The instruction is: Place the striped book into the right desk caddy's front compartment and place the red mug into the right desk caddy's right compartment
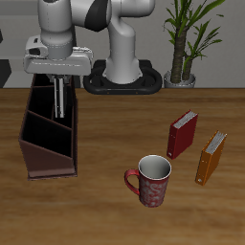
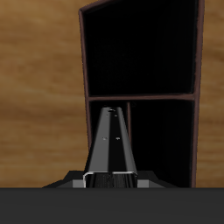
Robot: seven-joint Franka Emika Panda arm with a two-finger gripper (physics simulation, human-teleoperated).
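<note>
Nearest you, the red mug (image 1: 151, 180) is standing upright on the desk (image 1: 105, 215), well apart from the right desk caddy (image 1: 50, 131). Farther back, your tool (image 1: 62, 107) is pinching the striped book (image 2: 112, 147) upright over the caddy's compartments.

from my seat i see a wooden table (image 1: 115, 215) with a warm brown grain filling most of the view — its surface is evenly lit, with soft shadows. behind it runs a plain pale grey wall (image 1: 14, 38). a potted plant (image 1: 189, 38) stands at the back edge — thin green leaves, a small grey pot.
</note>
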